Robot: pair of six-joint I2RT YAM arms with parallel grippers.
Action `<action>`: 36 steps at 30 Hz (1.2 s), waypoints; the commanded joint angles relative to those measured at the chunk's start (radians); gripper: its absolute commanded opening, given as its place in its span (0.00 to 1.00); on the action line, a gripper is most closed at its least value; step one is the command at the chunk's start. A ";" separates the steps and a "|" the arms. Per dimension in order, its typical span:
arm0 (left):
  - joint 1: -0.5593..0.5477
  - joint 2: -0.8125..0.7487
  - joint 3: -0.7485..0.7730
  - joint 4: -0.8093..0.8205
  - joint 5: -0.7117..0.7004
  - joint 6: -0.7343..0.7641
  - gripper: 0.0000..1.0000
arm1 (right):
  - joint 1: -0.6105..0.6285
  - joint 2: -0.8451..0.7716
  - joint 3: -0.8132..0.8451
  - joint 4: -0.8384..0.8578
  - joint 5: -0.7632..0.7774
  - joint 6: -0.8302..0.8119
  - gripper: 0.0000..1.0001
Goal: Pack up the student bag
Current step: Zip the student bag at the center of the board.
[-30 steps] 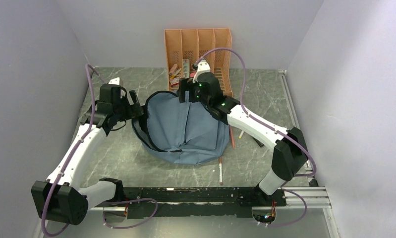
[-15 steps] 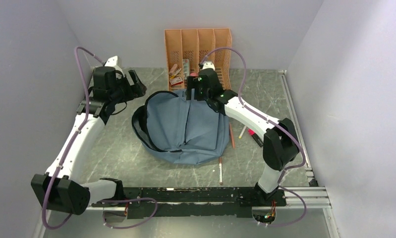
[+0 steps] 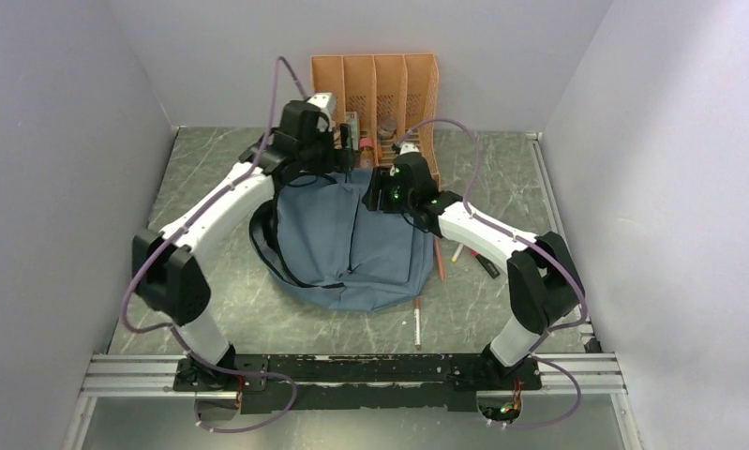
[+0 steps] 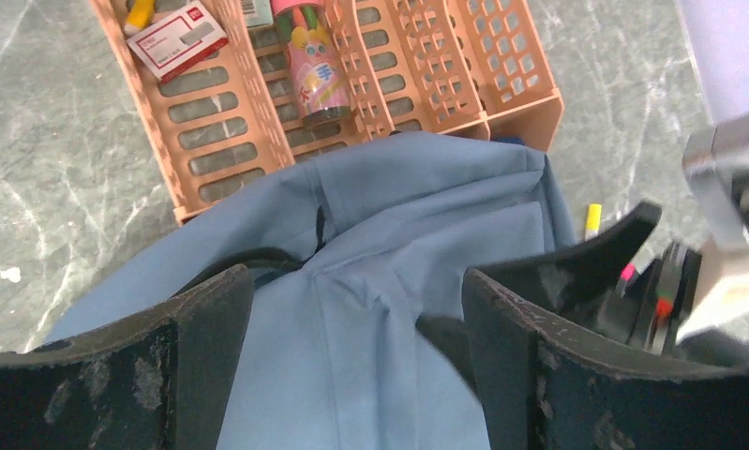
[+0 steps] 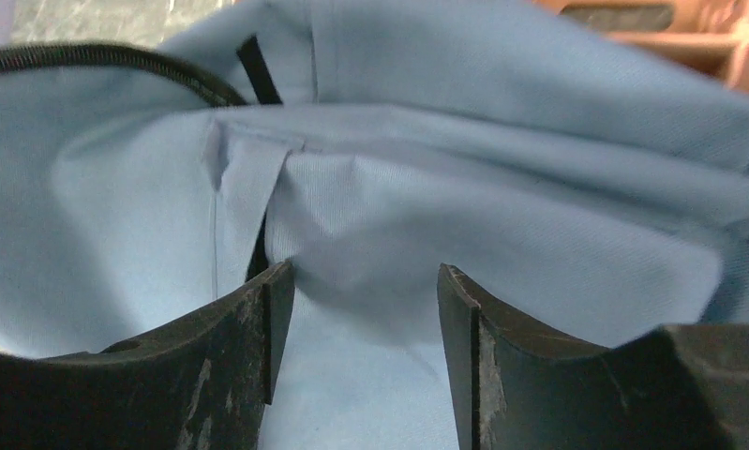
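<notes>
Barely started, I reckon. The backpack [image 3: 352, 244] lies flat on the table [image 3: 211, 291], its top against the orange organizer [image 3: 375, 84], and I can't see anything packed in it. My left gripper [image 4: 352, 281] hovers wide open over the top edge, holding nothing. My right gripper [image 5: 363, 281] is partly open, straddling a fold of fabric, not pinching it yet. Supplies [image 4: 316, 70] sit in the organizer, with pens [image 3: 417, 326] loose beside the backpack.

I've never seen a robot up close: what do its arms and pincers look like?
The left arm and right arm are white tubes with black joints, a purple cable looping along each. Green lights glow on the right wrist. The left gripper and right gripper each have two broad black fingers, scuffed grey.
</notes>
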 commanded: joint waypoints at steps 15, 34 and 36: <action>-0.084 0.288 0.229 -0.084 -0.259 0.006 0.72 | -0.002 -0.121 -0.183 0.185 -0.067 -0.015 0.44; -0.089 0.359 0.216 -0.049 -0.239 0.013 0.43 | -0.002 -0.111 -0.186 0.166 -0.070 -0.023 0.37; -0.089 0.360 0.214 -0.047 -0.245 0.015 0.36 | -0.003 -0.111 -0.186 0.168 -0.072 -0.021 0.37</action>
